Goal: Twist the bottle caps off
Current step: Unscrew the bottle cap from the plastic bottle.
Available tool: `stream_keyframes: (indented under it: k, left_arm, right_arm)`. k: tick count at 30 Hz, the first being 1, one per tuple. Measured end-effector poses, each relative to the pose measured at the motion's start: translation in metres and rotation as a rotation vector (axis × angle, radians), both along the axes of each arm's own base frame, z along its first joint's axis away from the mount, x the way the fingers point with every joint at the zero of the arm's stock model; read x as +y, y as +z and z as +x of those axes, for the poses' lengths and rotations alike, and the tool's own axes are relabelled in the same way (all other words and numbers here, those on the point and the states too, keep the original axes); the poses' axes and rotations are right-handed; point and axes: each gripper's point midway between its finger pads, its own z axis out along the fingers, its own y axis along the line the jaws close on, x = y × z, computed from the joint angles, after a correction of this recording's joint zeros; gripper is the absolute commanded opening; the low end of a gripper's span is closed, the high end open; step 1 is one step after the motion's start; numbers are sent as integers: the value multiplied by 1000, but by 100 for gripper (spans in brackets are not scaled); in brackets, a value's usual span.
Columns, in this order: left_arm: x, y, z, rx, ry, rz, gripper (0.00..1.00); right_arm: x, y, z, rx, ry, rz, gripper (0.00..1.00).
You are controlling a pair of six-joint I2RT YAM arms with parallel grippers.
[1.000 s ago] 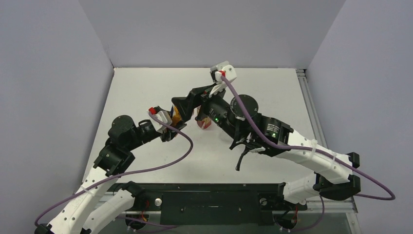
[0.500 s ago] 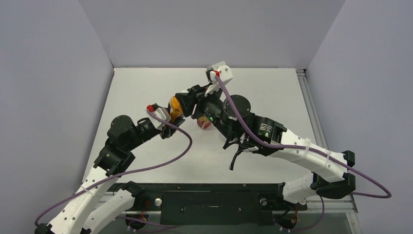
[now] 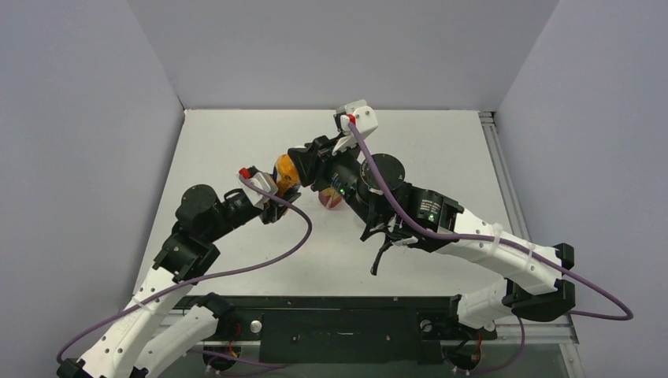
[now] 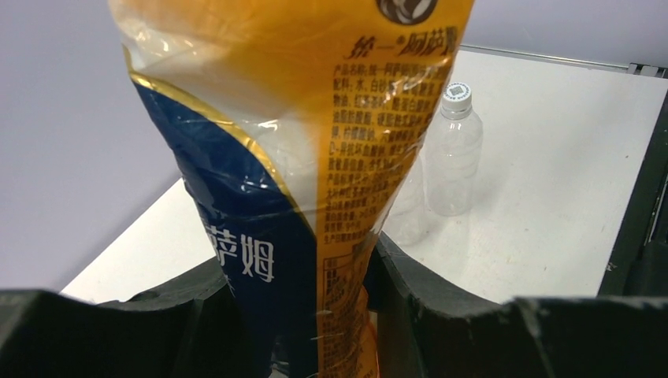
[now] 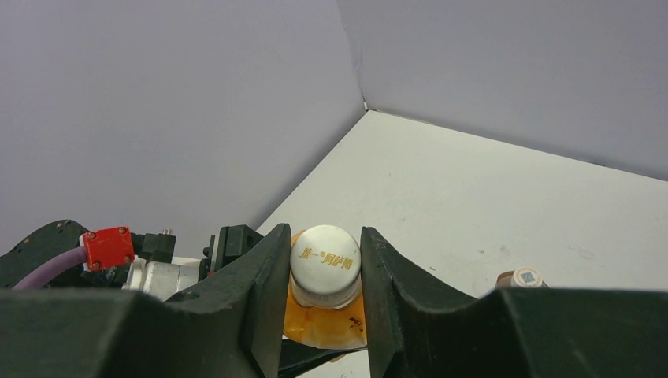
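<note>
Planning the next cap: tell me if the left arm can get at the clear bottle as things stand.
Probably not yet: the left gripper is shut on the orange bottle, so its jaws are taken. The clear bottle stands upright on the table beyond.

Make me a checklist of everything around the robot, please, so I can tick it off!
Surface: white table, plain.
Job's things: orange bottle lifted off the table, its white cap on; clear bottle standing upright with its cap on; reddish-brown bottle on the table, mostly hidden by the right arm.
Clutter: nothing seen.
Grippers: left gripper shut on the orange bottle's body; right gripper shut on the white cap.
Cables: purple cables loop from each wrist back along the arms, clear of the bottles.
Surroundings: grey walls on three sides.
</note>
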Motion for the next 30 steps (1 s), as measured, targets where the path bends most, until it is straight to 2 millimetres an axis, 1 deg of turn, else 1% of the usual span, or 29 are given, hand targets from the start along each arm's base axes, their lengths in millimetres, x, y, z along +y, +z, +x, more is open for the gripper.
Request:
stream_keyframes:
  k: [4,8,9,11,13,17,21,23,26,30]
  left_arm:
    - [-2,-1,-1,15,-10,1,0]
    - [-4,-5,-4,46,-30,4,0]
    - [-6,-6,-6,54,-43,3,0]
    - [-9,-8,-11,75,-68,0,0]
    - [-13,-8,-17,101,-104,-10,0]
    - [-23,-2,-38,166,-211,-49,0]
    - [-33,12,-63,222,-347,-97,0]
    - [-35,21,-75,235,-407,-113,0]
    - [-38,30,-90,248,-481,-127,0]
    - [-39,35,-104,278,-555,-132,0]
  right_arm:
    - [-3,-2,3,-2,-20,-10,24]
    - [-7,-7,3,-1,-31,-20,12]
    - [-8,-8,3,-1,-32,-21,6]
    - [-11,-9,3,-3,-35,-25,0]
    - [-14,-9,4,-8,-38,-26,0]
    - [-22,-5,-3,-32,23,-3,0]
    - [-35,6,-20,-75,175,46,0]
    - [-37,15,-32,-102,264,68,0]
    - [-36,26,-51,-142,379,86,0]
    - [-32,32,-70,-182,502,84,0]
